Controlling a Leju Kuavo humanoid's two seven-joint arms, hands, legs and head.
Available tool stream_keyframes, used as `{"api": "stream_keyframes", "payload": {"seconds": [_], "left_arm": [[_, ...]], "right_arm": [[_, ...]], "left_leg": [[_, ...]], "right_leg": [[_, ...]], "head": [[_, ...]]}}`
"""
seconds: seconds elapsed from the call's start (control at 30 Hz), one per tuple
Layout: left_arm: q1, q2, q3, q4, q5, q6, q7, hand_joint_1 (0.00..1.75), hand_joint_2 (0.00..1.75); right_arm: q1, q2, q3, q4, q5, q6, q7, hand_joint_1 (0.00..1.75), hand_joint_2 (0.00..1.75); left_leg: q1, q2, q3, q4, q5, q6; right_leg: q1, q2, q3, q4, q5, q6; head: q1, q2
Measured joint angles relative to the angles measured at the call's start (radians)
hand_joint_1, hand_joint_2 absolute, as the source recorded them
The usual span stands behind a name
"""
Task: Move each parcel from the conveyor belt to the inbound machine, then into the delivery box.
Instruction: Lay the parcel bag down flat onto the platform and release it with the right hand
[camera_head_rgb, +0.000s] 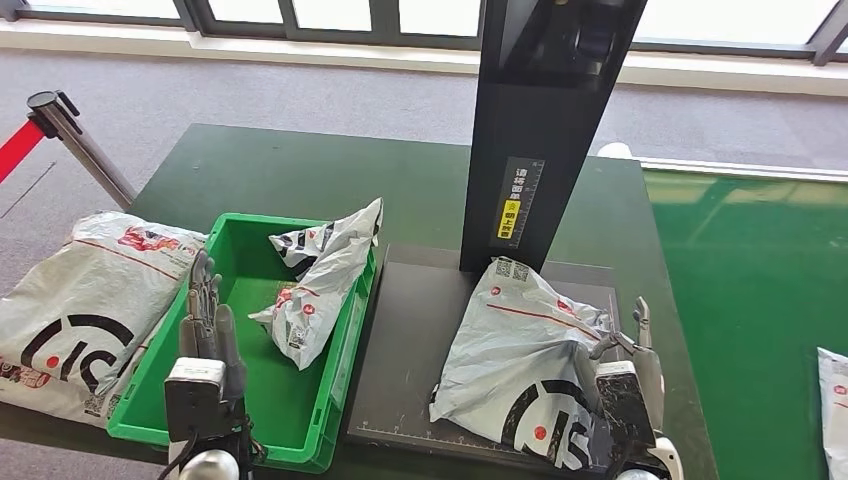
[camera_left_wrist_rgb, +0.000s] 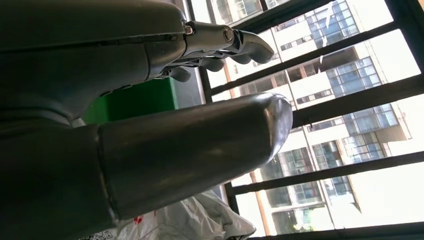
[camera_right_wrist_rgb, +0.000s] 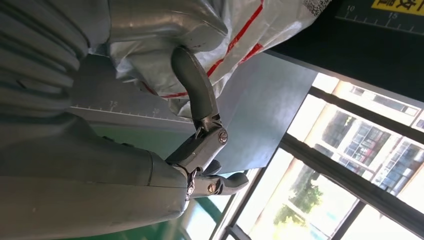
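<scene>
A grey parcel with red and black print lies on the black platform of the inbound machine, in front of its black column. My right hand is at the parcel's right edge. In the right wrist view the thumb only rests against the parcel, while the hand stays open. The green delivery box holds another parcel. My left hand hovers over the box's left wall, fingers straight and empty.
A large parcel lies on the dark green table left of the box. The green conveyor belt runs on the right, with a parcel's edge showing. A stanchion with red tape stands at far left.
</scene>
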Motion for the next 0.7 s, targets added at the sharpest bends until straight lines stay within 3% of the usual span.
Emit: {"api": "stream_keyframes", "payload": {"seconds": [0.1,0.27,0.43,0.5,0.57,0.63,0.7], "left_arm": [[-0.005,0.002,-0.001,-0.01,0.05,-0.046,0.005,0.0,0.0],[-0.068,0.015,-0.057,0.034,-0.018,-0.133,0.003,0.0,0.0],[-0.141,0.025,-0.141,0.109,-0.122,-0.131,-0.003,0.0,0.0],[-0.152,0.029,-0.155,0.123,-0.127,-0.13,-0.003,0.0,0.0],[-0.161,0.034,-0.168,0.132,-0.149,-0.141,0.002,0.0,0.87],[-0.187,0.042,-0.193,0.151,-0.195,-0.182,0.011,0.0,1.75],[-0.234,0.046,-0.23,0.186,-0.264,-0.226,0.025,0.0,1.75]], "right_arm": [[0.004,0.0,-0.002,0.006,-0.016,0.029,-0.042,0.0,0.0],[0.022,0.016,-0.001,-0.074,-0.231,0.105,-0.277,0.0,0.0],[0.044,0.029,0.003,-0.205,-0.276,0.144,-0.296,0.0,0.0],[0.051,0.03,0.003,-0.227,-0.28,0.146,-0.299,0.0,0.87],[0.057,0.03,0.004,-0.247,-0.297,0.162,-0.304,0.0,1.75],[0.065,0.03,0.012,-0.282,-0.324,0.196,-0.308,0.0,1.75],[0.07,0.027,0.031,-0.324,-0.335,0.234,-0.311,0.0,1.75]], "left_leg": [[0.0,0.0,0.0,0.0,0.0,0.0],[0.0,-0.002,0.0,0.001,0.001,0.0],[0.0,0.001,-0.007,0.0,0.0,0.0],[0.0,0.001,-0.006,0.0,0.0,0.0],[0.0,0.001,-0.003,0.001,0.0,0.0],[0.0,-0.001,-0.001,0.001,0.001,0.0],[0.0,-0.003,-0.001,0.001,0.002,0.0]], "right_leg": [[0.0,0.0,0.0,0.0,0.0,0.0],[0.0,-0.001,0.0,0.0,0.0,0.0],[0.0,0.001,0.001,0.0,0.0,0.0],[0.0,0.002,0.001,0.0,0.0,0.0],[0.0,0.001,0.0,0.0,0.0,0.0],[0.0,0.0,-0.001,0.0,0.001,0.0],[0.0,-0.001,0.0,0.0,0.001,0.0]], "head": [[0.0,0.0],[0.0,0.0],[0.0,0.0],[0.0,0.0],[0.0,0.0],[0.0,0.0],[0.0,0.0]]}}
